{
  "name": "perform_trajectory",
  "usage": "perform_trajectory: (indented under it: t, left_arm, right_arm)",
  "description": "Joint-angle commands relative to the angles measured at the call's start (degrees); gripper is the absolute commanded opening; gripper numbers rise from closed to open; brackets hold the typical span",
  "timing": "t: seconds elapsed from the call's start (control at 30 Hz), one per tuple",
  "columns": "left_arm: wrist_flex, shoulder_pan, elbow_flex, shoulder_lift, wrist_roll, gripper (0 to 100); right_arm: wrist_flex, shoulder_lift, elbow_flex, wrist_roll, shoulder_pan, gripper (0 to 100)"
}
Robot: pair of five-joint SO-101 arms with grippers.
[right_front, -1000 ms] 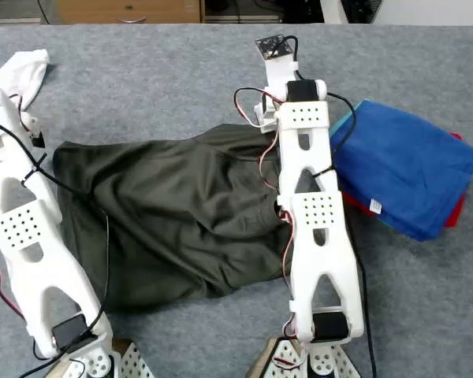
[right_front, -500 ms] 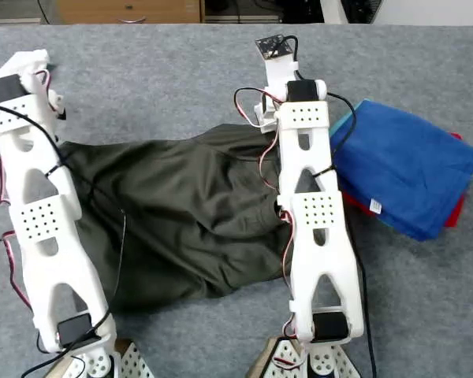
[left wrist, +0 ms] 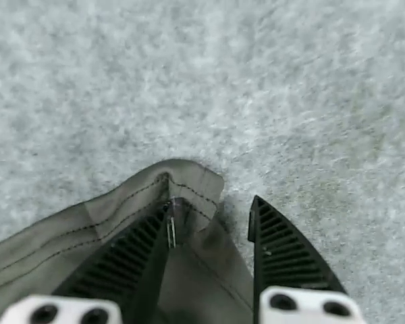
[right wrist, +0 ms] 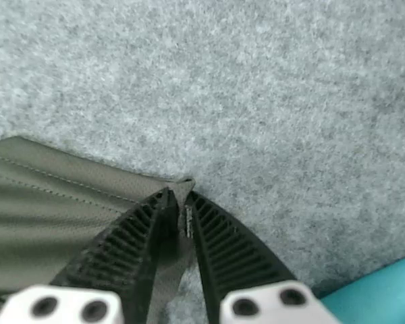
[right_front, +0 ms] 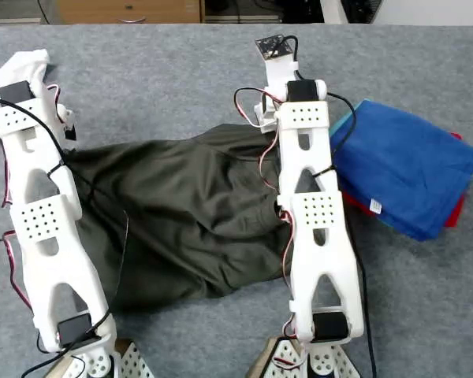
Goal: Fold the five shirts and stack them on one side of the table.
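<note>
**Olive shirt held at one far corner, flanked at the other**

The olive shirt (right_front: 181, 213) lies spread and rumpled across the middle of the grey felt table (right_front: 142, 79), between two white robot arms. At the shirt's far right corner, the right gripper (right wrist: 180, 199) has its black ribbed fingers pressed together on the hem, with the cloth caught between the tips. At the far left corner, the left gripper (left wrist: 212, 206) stands with its fingers apart. One finger lies on top of the stitched corner and the other is over bare felt just beside it, with the corner's tip in the gap between them.

On the table's right side, just beside the right arm (right_front: 311, 213), sits a folded stack (right_front: 410, 169). A blue shirt is on top, with red and teal edges showing beneath it. A white shirt (right_front: 24, 67) lies bunched at the far left edge, near the wrist of the left arm (right_front: 43, 220).
</note>
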State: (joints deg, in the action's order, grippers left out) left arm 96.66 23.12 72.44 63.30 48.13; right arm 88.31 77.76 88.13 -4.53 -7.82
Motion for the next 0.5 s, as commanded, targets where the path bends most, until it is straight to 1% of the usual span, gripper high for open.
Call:
perform_trajectory:
  t: [0.0,0.1,0.23,0.33,0.47]
  left_arm:
    - [0.4,-0.1,-0.6,-0.7,0.4,17]
    - [0.4,0.2,-1.1,-0.8,0.2,17]
    - [2.6,2.5,-0.5,-1.3,0.1,17]
    - [2.7,4.0,-0.5,-0.8,0.1,17]
    - [2.4,4.1,-1.1,-0.7,0.1,17]
  right_arm:
    - [-0.9,-0.4,2.2,-0.5,1.3,0.3]
    - [-0.8,-0.3,2.2,-0.5,1.3,0.3]
    - [-0.8,-0.3,2.2,-0.5,1.3,0.3]
    - [-0.8,-0.3,2.2,-0.5,1.3,0.3]
    - [-0.8,-0.3,2.2,-0.5,1.3,0.3]
